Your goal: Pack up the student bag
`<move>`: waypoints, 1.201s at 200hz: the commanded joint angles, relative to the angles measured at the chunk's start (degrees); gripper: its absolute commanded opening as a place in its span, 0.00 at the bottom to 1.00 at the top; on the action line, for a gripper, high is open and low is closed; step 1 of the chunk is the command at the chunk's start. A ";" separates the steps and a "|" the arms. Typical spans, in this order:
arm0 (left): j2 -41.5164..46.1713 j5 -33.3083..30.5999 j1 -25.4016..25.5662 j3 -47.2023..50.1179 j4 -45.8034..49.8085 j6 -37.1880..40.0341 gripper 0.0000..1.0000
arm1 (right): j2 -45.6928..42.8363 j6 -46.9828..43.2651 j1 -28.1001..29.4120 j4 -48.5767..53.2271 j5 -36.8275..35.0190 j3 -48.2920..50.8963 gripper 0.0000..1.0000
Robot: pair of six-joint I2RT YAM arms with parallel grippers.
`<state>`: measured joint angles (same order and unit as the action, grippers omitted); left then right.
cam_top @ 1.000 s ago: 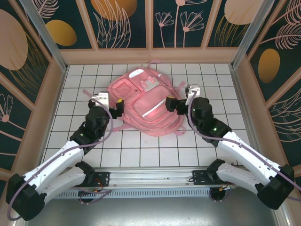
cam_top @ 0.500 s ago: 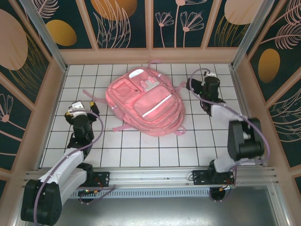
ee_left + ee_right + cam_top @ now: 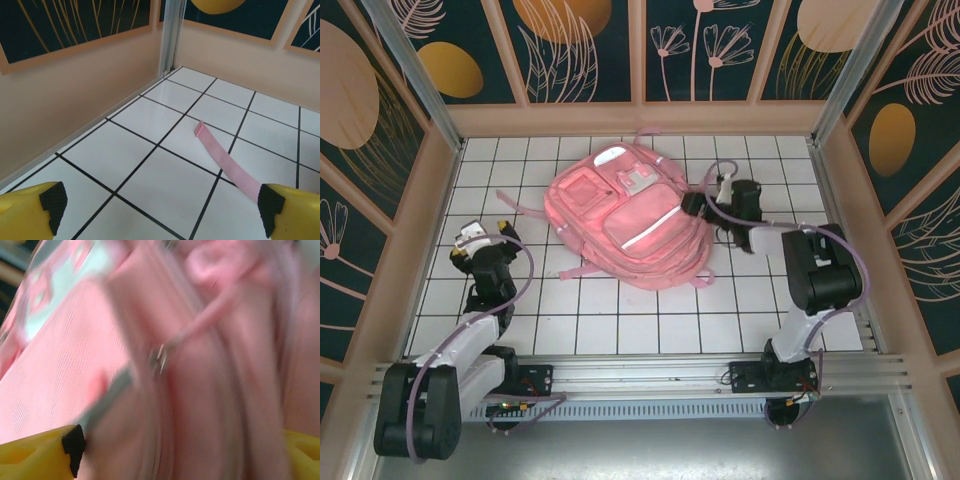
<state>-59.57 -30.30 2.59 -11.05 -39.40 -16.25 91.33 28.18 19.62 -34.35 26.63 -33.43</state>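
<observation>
Position of the student bag (image 3: 625,215) in the overhead view: flat on the white tiled surface (image 3: 620,320), at centre toward the far wall, front pockets and reflective stripes facing up. The left arm (image 3: 485,275) is folded near the left wall, well apart from the bag. The right arm (image 3: 820,275) is folded on the right side, with the right jaws at the bag's right edge. Left wrist view: the left jaws are spread wide, yellow fingertips (image 3: 35,212) with black pads at both lower corners and bare tile between them. A pink strap (image 3: 225,160) lies flat on the surface ahead, free end toward the wall corner. Right wrist view: the picture is blurred. The right jaws are spread, yellow fingertips (image 3: 35,457) at both lower corners, with pink bag fabric across the gap and a zipper pull (image 3: 160,359) just ahead. Whether the fingertips touch the fabric cannot be told.
</observation>
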 commanded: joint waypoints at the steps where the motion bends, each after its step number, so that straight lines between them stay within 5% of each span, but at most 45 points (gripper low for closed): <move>1: -3.04 3.61 -1.98 0.52 -7.05 -2.62 0.99 | -10.48 2.05 4.20 -5.74 3.20 7.47 0.87; 24: -9.14 6.52 -2.33 0.23 -13.65 -3.29 0.99 | -20.04 -2.55 4.27 1.22 1.42 8.99 0.89; 61: -15.55 12.91 -2.50 -1.72 -21.02 3.38 0.99 | -33.28 -14.94 0.86 11.73 -16.88 6.75 0.92; 83: -19.12 18.69 -2.43 -1.74 -27.35 9.22 0.99 | -36.10 -19.09 -2.39 7.18 -32.81 9.23 0.93; 114: -27.41 26.16 -2.50 0.60 -38.94 12.39 0.99 | -35.80 -24.21 -9.01 -10.48 -41.95 17.96 0.94; 147: -27.44 18.85 -2.50 -1.09 -35.79 9.67 0.99 | -26.75 -24.05 -18.25 -23.15 -38.33 22.70 0.97; 184: -27.72 21.81 -2.50 -2.50 -33.66 11.20 0.99 | -11.36 -22.83 -23.33 -38.26 -31.63 24.93 0.99; 202: -27.77 21.92 -2.50 -2.61 -33.38 11.33 0.99 | -0.94 -24.22 -23.32 -55.88 -29.05 27.98 0.99; 216: -27.78 21.94 -2.50 -2.58 -33.39 11.32 0.99 | -4.16 -26.11 -22.86 -40.00 -25.08 22.58 0.99; 240: -27.79 21.91 -2.42 -2.75 -33.28 11.37 0.99 | -2.82 -27.63 -22.25 -38.03 -23.06 20.09 0.99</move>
<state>-86.87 -9.34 0.62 -12.80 -71.77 -5.96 88.47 3.14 -2.92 -69.17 -1.45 -10.17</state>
